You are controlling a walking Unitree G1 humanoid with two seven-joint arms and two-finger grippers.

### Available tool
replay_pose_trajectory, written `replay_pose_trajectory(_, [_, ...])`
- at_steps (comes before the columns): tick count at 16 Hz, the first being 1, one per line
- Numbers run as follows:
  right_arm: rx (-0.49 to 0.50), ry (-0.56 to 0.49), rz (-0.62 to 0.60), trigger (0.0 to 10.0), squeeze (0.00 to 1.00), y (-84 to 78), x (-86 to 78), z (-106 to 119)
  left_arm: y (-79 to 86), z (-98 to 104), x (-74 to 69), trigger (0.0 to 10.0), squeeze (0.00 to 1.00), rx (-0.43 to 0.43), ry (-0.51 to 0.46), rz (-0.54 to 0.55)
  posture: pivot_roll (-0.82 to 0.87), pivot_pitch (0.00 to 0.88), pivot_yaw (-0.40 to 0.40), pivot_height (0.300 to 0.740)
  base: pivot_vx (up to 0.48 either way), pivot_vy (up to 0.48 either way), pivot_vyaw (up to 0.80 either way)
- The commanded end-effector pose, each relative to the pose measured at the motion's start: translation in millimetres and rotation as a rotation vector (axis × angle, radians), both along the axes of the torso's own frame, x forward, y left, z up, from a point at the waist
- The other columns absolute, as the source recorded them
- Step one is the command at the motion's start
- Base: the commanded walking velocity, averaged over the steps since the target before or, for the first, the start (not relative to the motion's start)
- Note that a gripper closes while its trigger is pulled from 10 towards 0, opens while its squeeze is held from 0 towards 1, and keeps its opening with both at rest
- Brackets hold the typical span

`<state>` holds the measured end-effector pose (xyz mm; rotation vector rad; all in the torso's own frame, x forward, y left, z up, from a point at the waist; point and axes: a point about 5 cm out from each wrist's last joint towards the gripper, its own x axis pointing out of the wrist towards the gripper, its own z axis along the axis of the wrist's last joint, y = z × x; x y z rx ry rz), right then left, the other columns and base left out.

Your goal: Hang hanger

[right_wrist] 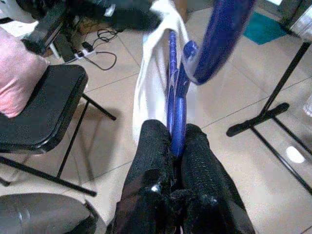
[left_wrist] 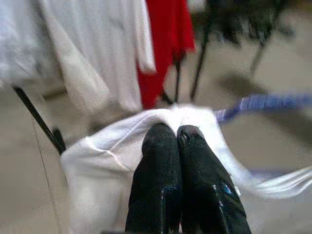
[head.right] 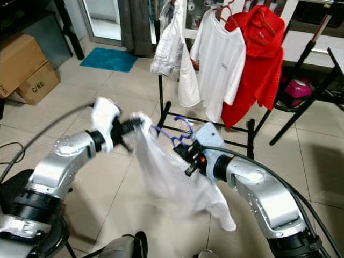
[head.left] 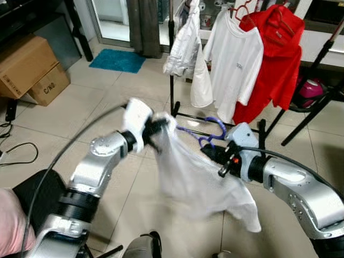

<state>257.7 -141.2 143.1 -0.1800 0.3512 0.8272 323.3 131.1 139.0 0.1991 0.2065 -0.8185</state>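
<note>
Two silver arms with black joint rings carry black cables; the left gripper [head.left: 157, 129] and right gripper [head.left: 209, 152] have black fingers.

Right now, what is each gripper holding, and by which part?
The left gripper pinches the white shirt at its top edge; the right gripper clamps the blue hanger by its frame.

A garment [head.left: 199, 188] hangs between the two grippers, the left gripper [head.left: 159, 127] at its left top and the right gripper [head.left: 207, 152] at its right on the hanger [head.left: 207, 131]. Behind them stands a clothes rack [head.left: 172, 64] with shirts [head.left: 232, 64] on it. Boxes [head.left: 29, 70] sit at the floor's [head.left: 97, 91] far left, a mat [head.left: 117, 60] behind, and a chair [right_wrist: 39, 107] near left.
</note>
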Motion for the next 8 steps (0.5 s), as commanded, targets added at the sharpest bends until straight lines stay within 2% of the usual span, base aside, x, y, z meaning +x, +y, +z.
replay_pose_trajectory(1, [0.004, -0.011, 0.021, 10.0, 0.00, 1.9, -2.7, 3, 3.5, 1, -1.3, 0.0, 0.00, 0.063, 0.014, -0.033, -0.08, 0.088, 0.078, 0.740, 0.000, 0.000, 0.00])
replay_pose_trajectory(3, [0.004, -0.008, 0.030, 10.0, 0.00, 2.1, -3.8, 2, 7.6, 3, -2.4, 0.0, 0.00, 0.089, -0.002, -0.060, -0.07, 0.087, 0.078, 0.740, 0.000, 0.000, 0.00])
replay_pose_trajectory(4, [0.000, 0.003, 0.051, 10.0, 0.00, 3.6, -6.3, 1, 4.9, 10, -6.1, 0.0, 0.00, 0.054, -0.037, -0.127, -0.07, 0.085, 0.077, 0.740, 0.000, 0.000, 0.00])
replay_pose_trajectory(5, [-0.022, 0.009, 0.073, 10.0, 0.00, 5.0, -8.7, -3, 5.7, 14, -6.5, 0.9, 0.00, 0.061, -0.056, -0.139, -0.07, 0.084, 0.078, 0.740, 0.000, 0.000, 0.00])
replay_pose_trajectory(7, [-0.034, 0.013, 0.075, 10.0, 0.00, 5.3, -9.6, -6, 9.7, 16, -4.0, 0.9, 0.00, 0.077, -0.066, -0.111, -0.07, 0.083, 0.078, 0.740, 0.000, 0.000, 0.00])
replay_pose_trajectory(8, [-0.037, 0.014, 0.072, 10.0, 0.00, 4.6, -9.6, -6, 12.3, 19, -3.8, 1.7, 0.00, 0.083, -0.081, -0.106, -0.08, 0.082, 0.078, 0.740, 0.000, 0.000, 0.00])
